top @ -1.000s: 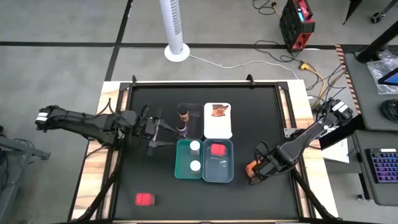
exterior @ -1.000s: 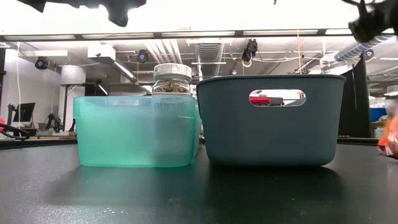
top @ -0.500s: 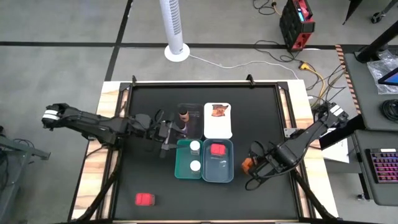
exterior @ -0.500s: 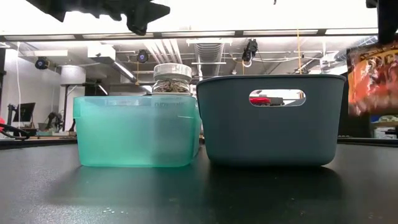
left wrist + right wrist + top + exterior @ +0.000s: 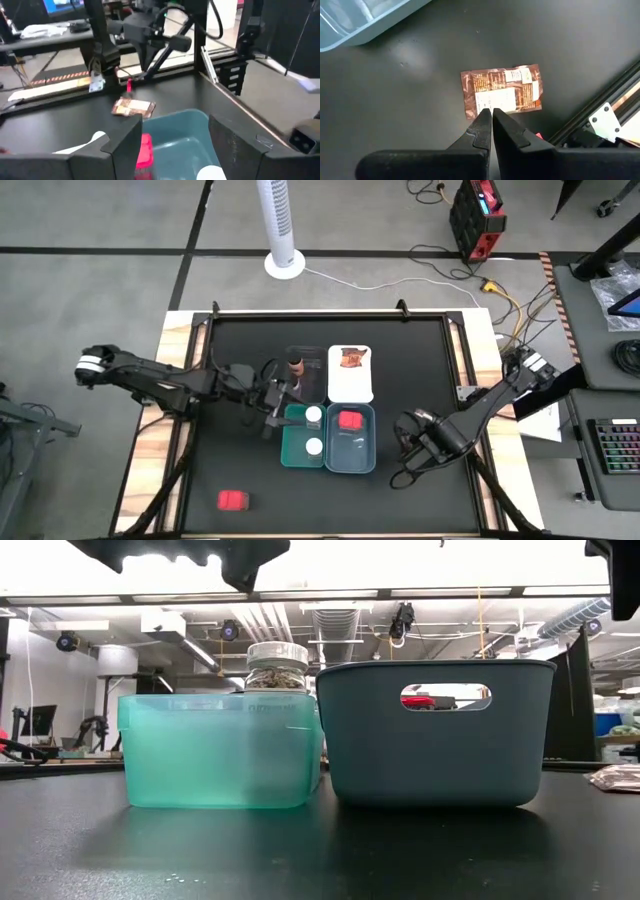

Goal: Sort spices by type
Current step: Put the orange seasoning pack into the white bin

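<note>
Hiding beneath the left gripper (image 5: pixel 283 397): one dark bottle, barely discernible.

Below me the counter (image 5: pixel 240 450) is a black mat on a pale wooden top, dark rails around it. Four trays sit on it mid-counter, bunched in a block: teal tray (image 5: pixel 290 450), blue tray (image 5: pixel 352 452) touching its side, white tray (image 5: pixel 350 386) behind the blue one, clear tray (image 5: pixel 306 356) behind the teal. Near the front edge, well apart from the block, a red box (image 5: pixel 233 500) lies alone. Over by my right arm a packet (image 5: pixel 501 91) lies flat on the mat, just beside the blue tray's corner.
</note>
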{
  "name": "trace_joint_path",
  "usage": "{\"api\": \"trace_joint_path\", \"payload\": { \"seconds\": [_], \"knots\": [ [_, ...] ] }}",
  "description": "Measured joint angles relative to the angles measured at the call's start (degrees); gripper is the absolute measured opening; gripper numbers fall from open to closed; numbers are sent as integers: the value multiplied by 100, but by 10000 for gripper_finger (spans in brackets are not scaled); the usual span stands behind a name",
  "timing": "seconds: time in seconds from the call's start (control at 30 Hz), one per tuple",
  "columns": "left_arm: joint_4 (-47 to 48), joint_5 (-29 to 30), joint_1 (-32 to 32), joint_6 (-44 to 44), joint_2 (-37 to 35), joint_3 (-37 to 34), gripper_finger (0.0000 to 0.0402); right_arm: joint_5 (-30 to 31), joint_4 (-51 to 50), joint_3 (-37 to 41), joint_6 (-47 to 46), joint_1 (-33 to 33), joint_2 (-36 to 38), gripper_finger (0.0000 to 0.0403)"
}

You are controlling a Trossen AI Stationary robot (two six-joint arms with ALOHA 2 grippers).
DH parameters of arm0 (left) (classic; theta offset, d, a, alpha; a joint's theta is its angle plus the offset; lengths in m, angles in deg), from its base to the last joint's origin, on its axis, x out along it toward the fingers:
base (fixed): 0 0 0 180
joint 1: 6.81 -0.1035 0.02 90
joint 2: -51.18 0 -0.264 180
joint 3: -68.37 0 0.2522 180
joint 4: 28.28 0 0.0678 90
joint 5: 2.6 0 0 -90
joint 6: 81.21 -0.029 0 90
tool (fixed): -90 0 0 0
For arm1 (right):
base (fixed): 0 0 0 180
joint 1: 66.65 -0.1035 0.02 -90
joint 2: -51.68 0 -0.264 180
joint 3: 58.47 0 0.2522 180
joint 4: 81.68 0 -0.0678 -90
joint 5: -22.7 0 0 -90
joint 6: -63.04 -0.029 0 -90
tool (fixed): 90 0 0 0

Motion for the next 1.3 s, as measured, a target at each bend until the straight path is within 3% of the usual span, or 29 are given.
{"api": "trace_joint_path", "payload": {
  "seconds": [0.27,0.47,0.67,0.87,1.0,1.13,1.3],
  "knots": [
    [-12,6,0,-2,54,15,213,185,-15,147,-158,1,-18,9],
    [44,6,10,-2,41,15,213,-449,644,811,-476,105,-34,29],
    [50,4,31,-83,39,15,213,-489,1959,1391,-55,83,-4,108],
    [95,2,64,-98,39,8,213,-821,2412,2121,148,92,-4,206],
    [117,0,66,-111,39,8,213,-844,2716,2549,587,88,-6,244],
    [133,-1,64,-111,39,6,213,-808,3054,2908,850,163,-6,252],
    [131,-1,64,-111,39,6,213,-793,3672,3305,883,226,12,232]
  ]
}}
